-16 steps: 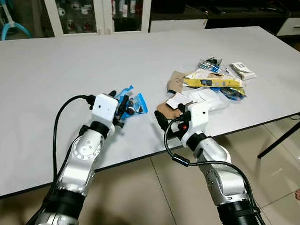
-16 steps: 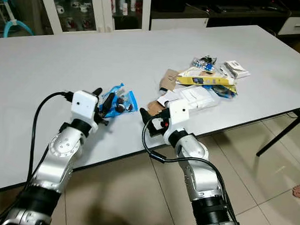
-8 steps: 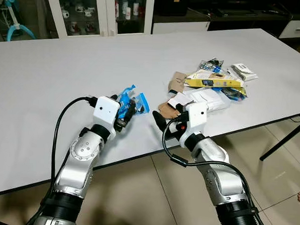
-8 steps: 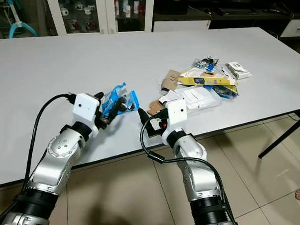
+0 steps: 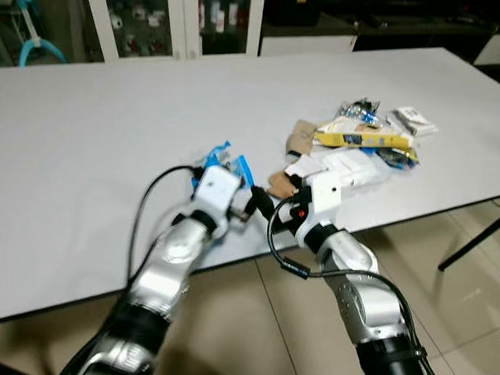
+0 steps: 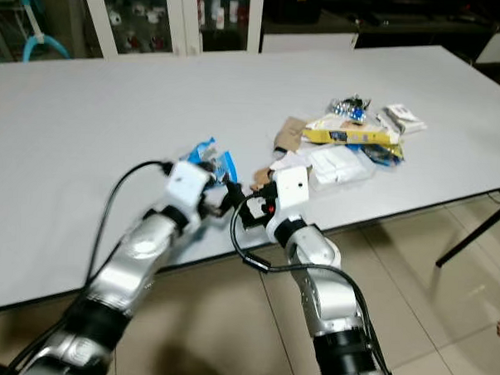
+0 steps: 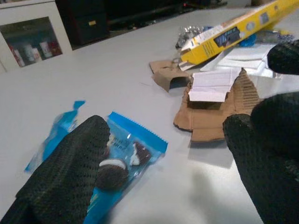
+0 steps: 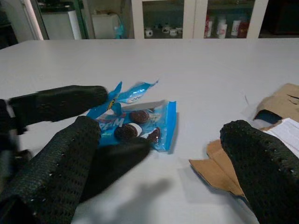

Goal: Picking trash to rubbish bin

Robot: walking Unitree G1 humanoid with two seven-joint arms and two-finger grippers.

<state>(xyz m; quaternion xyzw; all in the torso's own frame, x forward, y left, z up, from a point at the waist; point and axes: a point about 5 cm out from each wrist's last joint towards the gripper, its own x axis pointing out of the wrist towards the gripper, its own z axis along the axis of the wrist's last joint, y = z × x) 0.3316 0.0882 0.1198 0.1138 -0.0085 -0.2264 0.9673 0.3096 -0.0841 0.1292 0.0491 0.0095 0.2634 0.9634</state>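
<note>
A blue cookie wrapper (image 5: 227, 163) lies flat on the white table (image 5: 112, 123) near its front edge. My left gripper (image 7: 166, 135) is open just in front of it, and one finger (image 7: 77, 163) hovers beside the wrapper (image 7: 126, 154). My right gripper (image 8: 159, 135) is open too and faces the left one across a small gap, near a torn brown cardboard piece (image 8: 224, 172). Nothing is held between either pair of fingers. In the right eye view the two grippers almost meet at the table edge (image 6: 241, 205).
A heap of trash sits to the right: a yellow box (image 5: 360, 140), white packets (image 5: 346, 165), folded brown cardboard (image 5: 300, 138) and small wrappers (image 5: 412, 120). Glass cabinets (image 5: 158, 17) stand behind the table. A black table leg (image 5: 472, 239) stands on the tiled floor at right.
My left arm has swung to the right, bringing its gripper off the top of the blue wrapper toward the right gripper. The wrapper stays on the table. The right arm barely moved.
</note>
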